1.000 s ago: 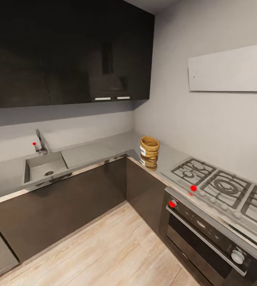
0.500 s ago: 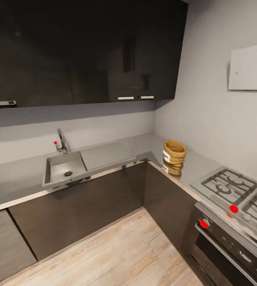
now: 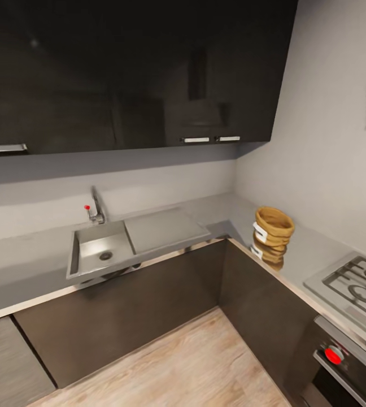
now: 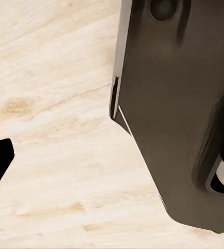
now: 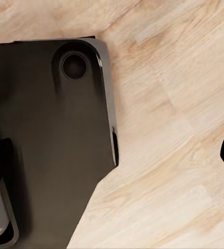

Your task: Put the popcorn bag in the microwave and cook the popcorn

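The popcorn bag stands upright on the grey countertop in the corner, between the sink and the gas hob, while both wrist cameras look down at the wood floor, so I cannot tell how either claw stands.

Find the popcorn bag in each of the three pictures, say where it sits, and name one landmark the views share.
Head view: the popcorn bag stands on the countertop at right, between the corner and the hob.
Left wrist view: not in it.
Right wrist view: not in it.
Shared landmark: the light wood floor.
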`<state>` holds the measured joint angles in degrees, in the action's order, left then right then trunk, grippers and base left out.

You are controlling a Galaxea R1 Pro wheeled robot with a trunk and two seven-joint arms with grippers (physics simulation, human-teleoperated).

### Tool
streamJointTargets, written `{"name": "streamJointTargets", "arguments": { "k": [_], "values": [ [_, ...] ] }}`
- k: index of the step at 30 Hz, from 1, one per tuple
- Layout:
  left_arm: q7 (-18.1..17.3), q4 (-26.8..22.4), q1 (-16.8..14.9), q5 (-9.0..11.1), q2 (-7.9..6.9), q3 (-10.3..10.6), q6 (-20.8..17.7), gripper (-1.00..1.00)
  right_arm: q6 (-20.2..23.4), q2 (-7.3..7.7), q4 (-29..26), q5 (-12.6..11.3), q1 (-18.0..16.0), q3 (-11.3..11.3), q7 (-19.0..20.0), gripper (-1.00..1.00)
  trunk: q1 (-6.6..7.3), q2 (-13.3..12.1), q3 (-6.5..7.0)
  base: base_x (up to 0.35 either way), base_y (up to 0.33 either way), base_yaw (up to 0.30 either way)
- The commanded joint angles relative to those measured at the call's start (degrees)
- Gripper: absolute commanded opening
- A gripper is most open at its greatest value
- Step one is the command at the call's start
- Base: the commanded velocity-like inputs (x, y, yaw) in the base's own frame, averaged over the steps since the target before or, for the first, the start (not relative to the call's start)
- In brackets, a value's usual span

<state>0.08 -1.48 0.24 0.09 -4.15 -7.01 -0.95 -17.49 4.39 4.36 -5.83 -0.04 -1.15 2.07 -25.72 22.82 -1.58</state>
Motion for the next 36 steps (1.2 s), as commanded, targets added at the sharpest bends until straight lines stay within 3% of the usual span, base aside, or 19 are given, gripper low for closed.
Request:
{"name": "streamJointTargets", "arguments": {
  "k": [1,36],
  "values": [
    [0.01,-0.12,0.03,0.01,0.01,-0.37,-0.10,1.00,-0.35,0.00,0.12,-0.55,-0.05,-0.08,0.22,1.00,-0.07,0.09,-0.09,0.331,0.155,-0.138],
    [0.01,-0.10,0.03,0.01,0.02,-0.37,-0.18,1.00,-0.35,0.00,0.12,-0.50,-0.05,-0.08,0.22,1.00,-0.07,0.09,-0.09,0.268,0.227,-0.221]
  ]
}}
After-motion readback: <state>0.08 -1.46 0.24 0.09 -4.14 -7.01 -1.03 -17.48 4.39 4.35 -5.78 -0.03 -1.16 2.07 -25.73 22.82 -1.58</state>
